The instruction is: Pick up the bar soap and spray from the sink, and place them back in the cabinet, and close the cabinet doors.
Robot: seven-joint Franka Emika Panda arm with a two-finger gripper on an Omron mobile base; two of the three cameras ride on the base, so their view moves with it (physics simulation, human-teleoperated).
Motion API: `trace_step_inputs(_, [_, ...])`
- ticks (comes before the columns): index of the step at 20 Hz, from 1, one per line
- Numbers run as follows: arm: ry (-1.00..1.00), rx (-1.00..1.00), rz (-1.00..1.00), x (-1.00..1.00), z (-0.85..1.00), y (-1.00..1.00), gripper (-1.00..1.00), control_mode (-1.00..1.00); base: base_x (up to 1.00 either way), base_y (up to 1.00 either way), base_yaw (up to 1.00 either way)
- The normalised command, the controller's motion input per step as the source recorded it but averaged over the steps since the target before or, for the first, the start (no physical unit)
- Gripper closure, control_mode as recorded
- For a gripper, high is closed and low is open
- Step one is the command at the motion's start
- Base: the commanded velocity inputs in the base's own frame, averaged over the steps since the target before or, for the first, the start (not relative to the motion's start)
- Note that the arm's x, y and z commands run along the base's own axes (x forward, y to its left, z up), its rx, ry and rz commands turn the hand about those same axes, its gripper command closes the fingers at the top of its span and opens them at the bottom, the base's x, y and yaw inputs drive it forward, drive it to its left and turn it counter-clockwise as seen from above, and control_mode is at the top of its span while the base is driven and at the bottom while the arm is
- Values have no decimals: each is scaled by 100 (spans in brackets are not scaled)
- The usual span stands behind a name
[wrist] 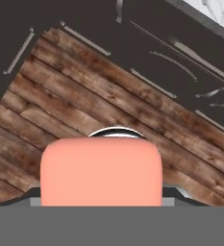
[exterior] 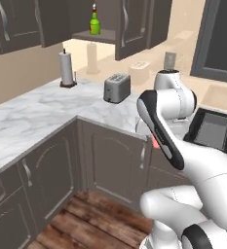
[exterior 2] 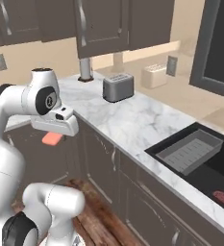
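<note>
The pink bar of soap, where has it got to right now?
The bar soap is in the gripper, carried low in front of the dark lower cabinets and above the wooden floor, left of the toaster in the right base view.

A white marbled tabletop [exterior: 32,114] turns the corner over dark brown base cupboards [exterior: 105,160]; a wooden plank floor [exterior: 93,221] lies below; beige walls [exterior: 17,70] behind; a silver toaster [exterior: 117,88] and paper-towel roll [exterior: 66,68] stand near the back edge.
</note>
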Motion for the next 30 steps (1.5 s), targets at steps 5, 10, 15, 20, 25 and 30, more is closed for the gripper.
trace_step_inputs(5, [0, 0, 0, 0, 0, 0, 100, 100, 6, 52, 14])
trace_step_inputs(10, [0, 0, 0, 0, 0, 0, 100, 100, 25, 31, 5])
trace_step_inputs(15, [0, 0, 0, 0, 0, 0, 100, 100, 33, 44, -4])
trace_step_inputs(20, [0, 0, 0, 0, 0, 0, 100, 100, 43, 28, -9])
trace_step_inputs(25, [0, 0, 0, 0, 0, 0, 100, 100, 53, 10, -10])
trace_step_inputs(30, [0, 0, 0, 0, 0, 0, 100, 100, 51, 1, -16])
